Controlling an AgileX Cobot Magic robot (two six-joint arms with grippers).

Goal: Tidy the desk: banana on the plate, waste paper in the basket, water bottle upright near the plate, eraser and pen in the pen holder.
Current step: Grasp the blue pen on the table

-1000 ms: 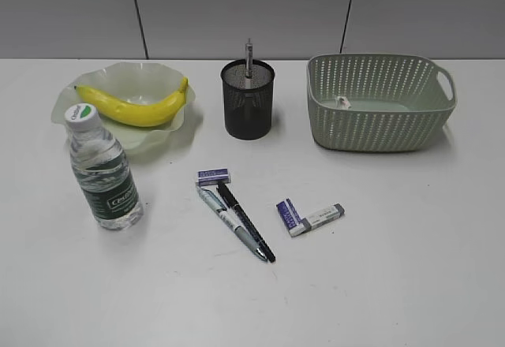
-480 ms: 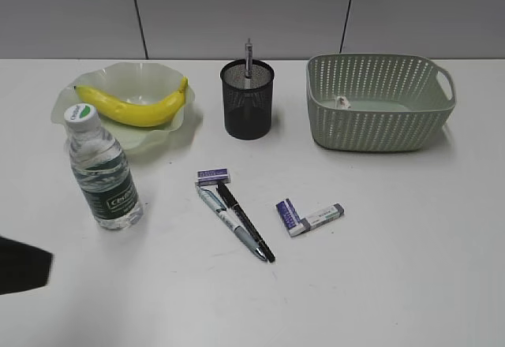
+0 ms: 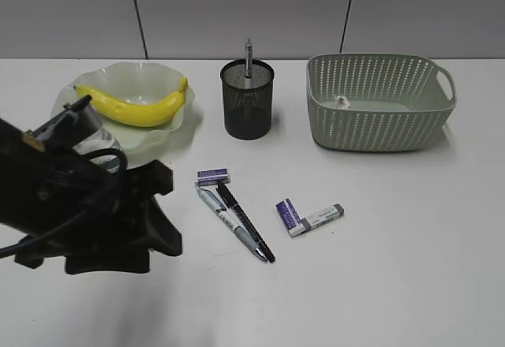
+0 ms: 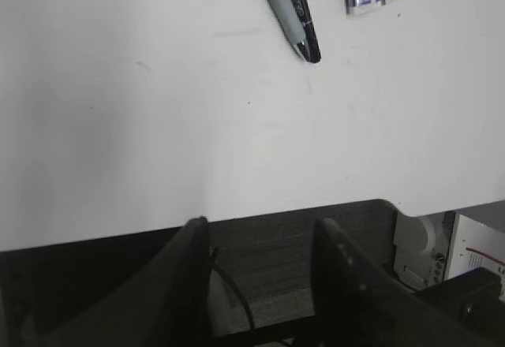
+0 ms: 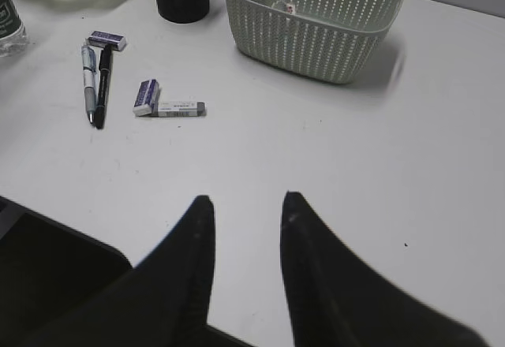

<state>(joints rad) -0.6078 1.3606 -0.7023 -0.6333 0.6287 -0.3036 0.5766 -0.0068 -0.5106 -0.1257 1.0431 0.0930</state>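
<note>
- The counter [image 3: 394, 284] is broad, flat and white. Its lower right in the exterior view is bare, which gives free room to move. The left wrist view shows its near edge just ahead of the jaws.
- The basket [image 3: 380, 102], at upper right, looks light and stiff. The waste paper [image 3: 342, 102] lies inside it.
- The plate [image 3: 134, 110], at upper left, holds the banana [image 3: 138, 106], which would bruise under a hard squeeze.
- The water bottle [image 5: 8, 16] is mostly hidden behind the left arm [image 3: 79, 205]. It is likely heavy, and best gripped around its middle.
- The pen holder [image 3: 248, 98], at upper centre, has one pen in it.
- Two pens [image 3: 237, 222] lie touching side by side at centre. They are thin and liable to roll, so take them across the barrel.
- Three erasers [image 3: 304, 217] lie nearby. They are small and firm, so pinch them by the long sides.
- The left gripper [image 4: 260, 229] and the right gripper [image 5: 245, 205] both stand moderately apart and hold nothing.
</note>
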